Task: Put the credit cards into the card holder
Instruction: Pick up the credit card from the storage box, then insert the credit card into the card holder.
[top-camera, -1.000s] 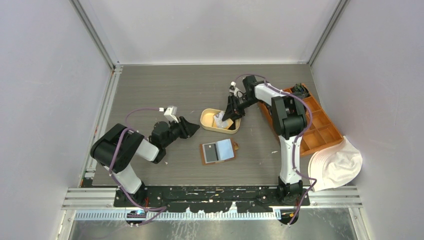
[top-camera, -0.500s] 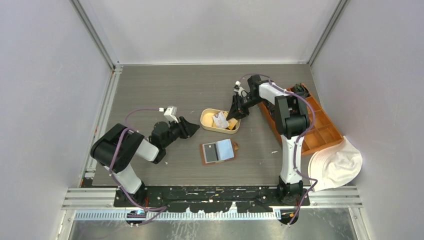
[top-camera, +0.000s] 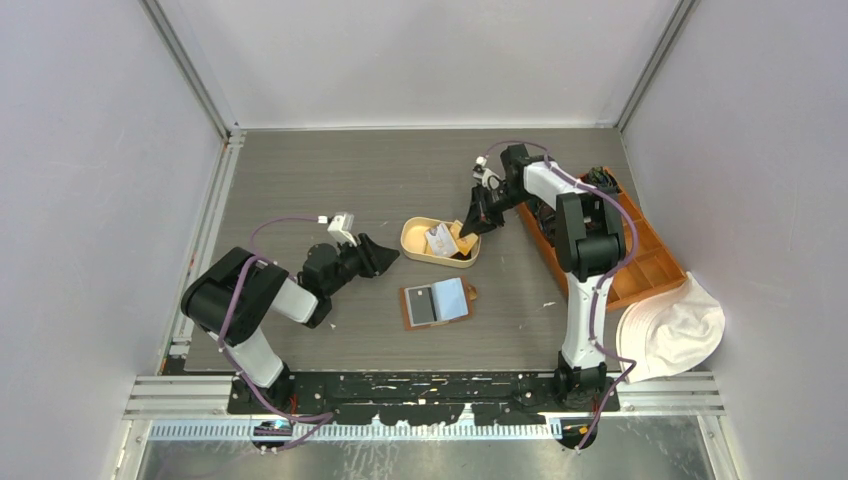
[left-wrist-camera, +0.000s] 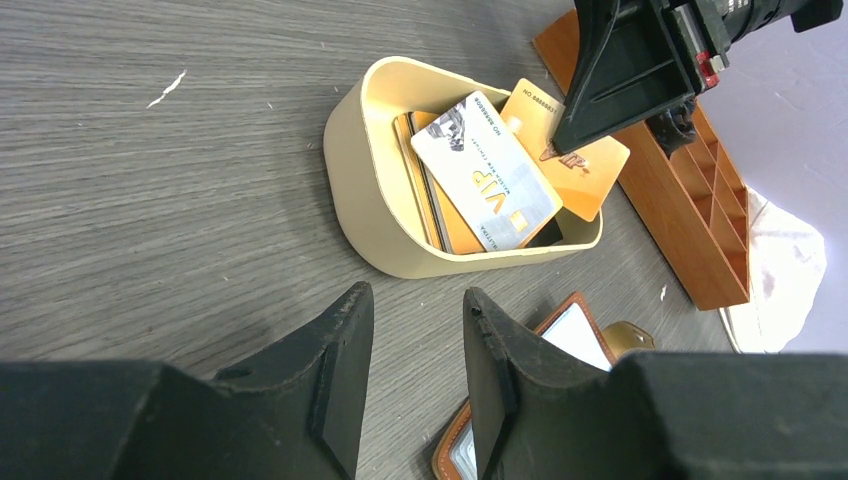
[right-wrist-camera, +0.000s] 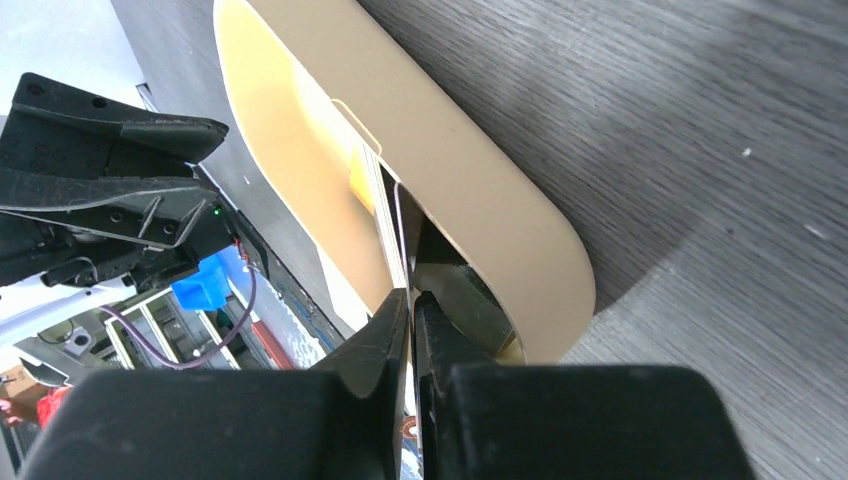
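Note:
The credit cards lie stacked in a cream oval tray (top-camera: 412, 238): a white VIP card (left-wrist-camera: 490, 170) on top and an orange card (left-wrist-camera: 590, 170) leaning out over the tray's right end. My right gripper (top-camera: 468, 228) reaches down at that end, shut on the orange card's upper edge (right-wrist-camera: 397, 235); its jaws (right-wrist-camera: 410, 296) are pinched on the thin card. The card holder (top-camera: 437, 303), brown leather, lies open and flat in front of the tray. Left of the tray and holder, my left gripper (left-wrist-camera: 415, 295) stands low and open with nothing between its fingers.
An orange compartmented box (top-camera: 630, 250) stands along the right side, close behind the right arm. A white cloth hat (top-camera: 675, 330) lies at the near right corner. The tray's rim (left-wrist-camera: 350, 150) is just ahead of the left fingertips.
The right gripper has shifted slightly at the tray's right end and closed on the orange card. The left arm has not moved.

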